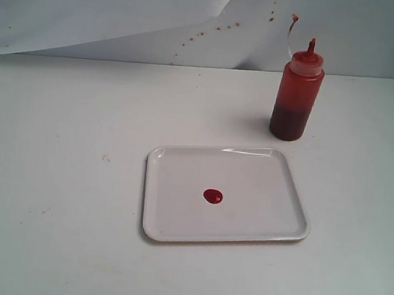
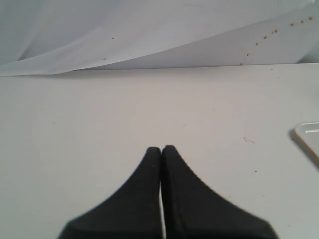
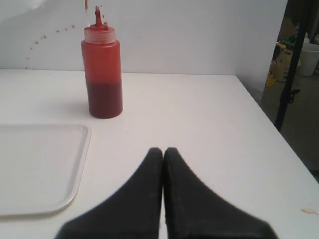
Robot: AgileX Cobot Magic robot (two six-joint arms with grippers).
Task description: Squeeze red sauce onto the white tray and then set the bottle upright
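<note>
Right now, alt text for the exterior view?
A white tray lies on a white table with a small round blob of red sauce near its middle. A red squeeze bottle stands upright beyond the tray's far right corner, apart from it. No arm is in view.

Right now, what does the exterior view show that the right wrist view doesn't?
Only the exterior view: the small glossy dark-red sauce blob near the middle of the flat rectangular white plastic tray, whose whole outline shows. Only the right wrist view: the black right gripper, shut and empty, and a dark stand off the side of the white table. Both: the translucent orange-red squeeze bottle standing upright on that table, apart from the tray.
</note>
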